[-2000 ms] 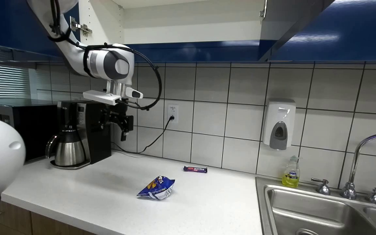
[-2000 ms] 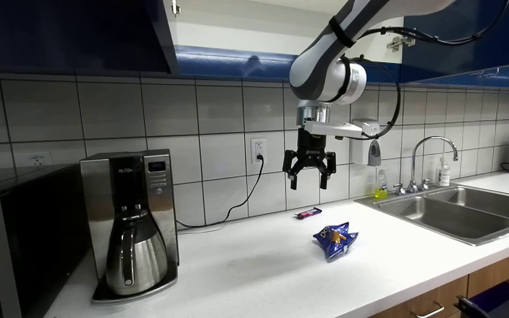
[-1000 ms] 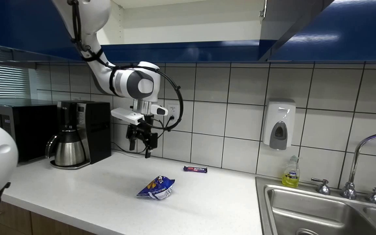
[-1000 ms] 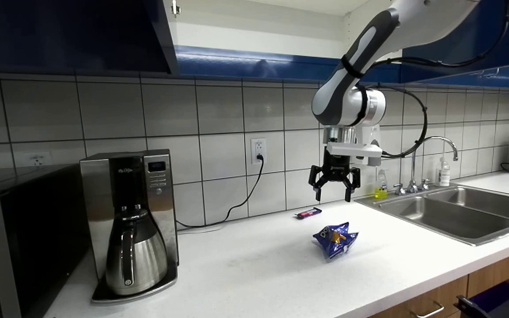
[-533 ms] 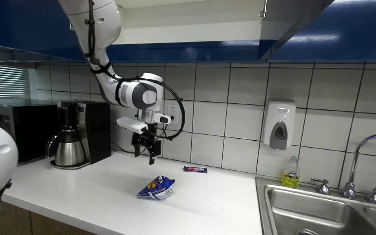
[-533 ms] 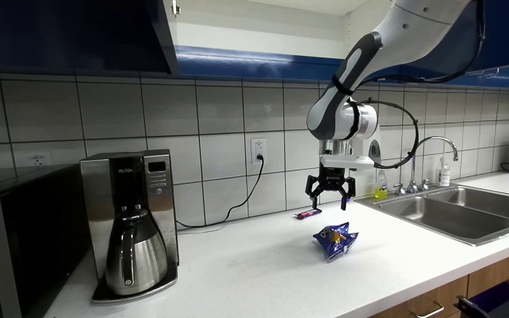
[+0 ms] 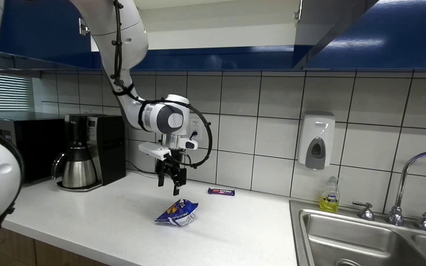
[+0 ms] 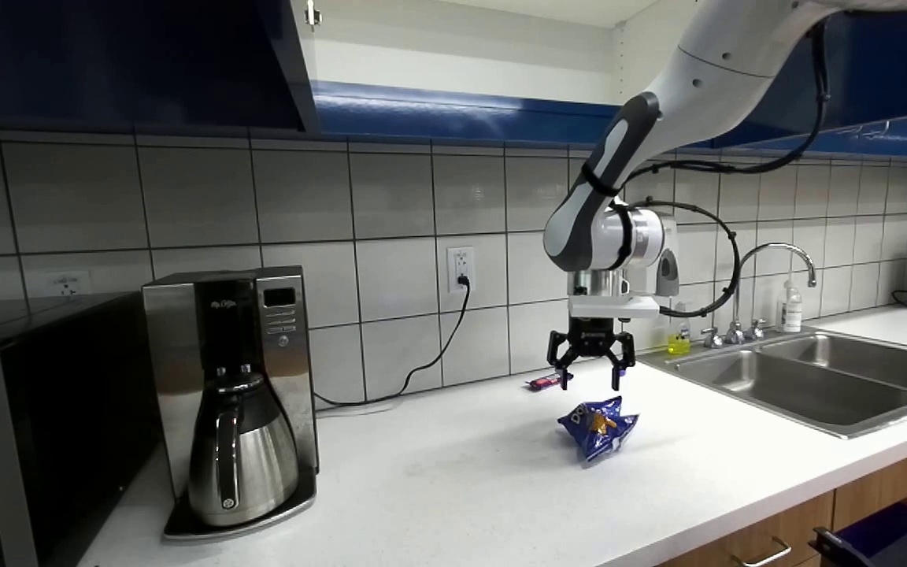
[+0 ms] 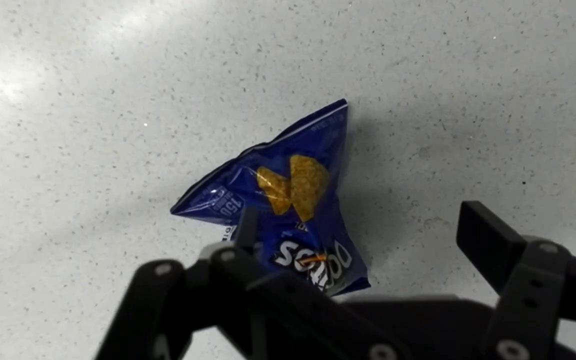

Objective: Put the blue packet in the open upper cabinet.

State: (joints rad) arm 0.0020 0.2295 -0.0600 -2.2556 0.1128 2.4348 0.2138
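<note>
1. The blue packet [image 8: 598, 429] lies on the counter [image 8: 438, 488], just below the claw [image 8: 591, 385].
2. The claw's fingers [image 9: 489, 240] are spread wide, gripping nothing.
3. Above the claw is the open cupboard [image 7: 220, 37], white inside.
4. Well away from the claw, a clear bottle [image 7: 330, 195] holds yellow liquid [image 7: 325, 205].

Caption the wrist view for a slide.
Open end effector above the blue packet, not yet grasped, on the speckled countertop.
</note>
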